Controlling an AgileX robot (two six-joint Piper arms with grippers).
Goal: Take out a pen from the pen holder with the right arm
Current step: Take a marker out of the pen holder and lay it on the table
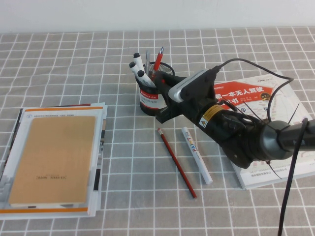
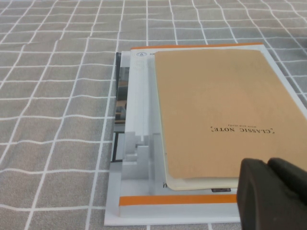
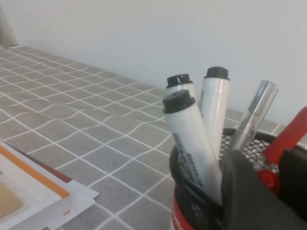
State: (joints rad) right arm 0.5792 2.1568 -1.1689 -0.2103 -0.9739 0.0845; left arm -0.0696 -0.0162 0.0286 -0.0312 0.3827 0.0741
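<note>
Nearest you, the left end effector [image 2: 268, 191] hovers short of the brown notebook [image 2: 225, 110], its fingers pressed together. Farther out, a red pencil [image 1: 177, 163] and a white paint marker [image 1: 197, 155] lie side by side on the bench [image 1: 133, 206]. Beyond them, your right end effector [image 3: 271, 178] sits at the rim of the pen holder [image 1: 149, 103]. It is narrowed around the red pen [image 1: 158, 60], which stands in the holder with three white markers [image 1: 139, 64] and a silver pen [image 1: 147, 59].
</note>
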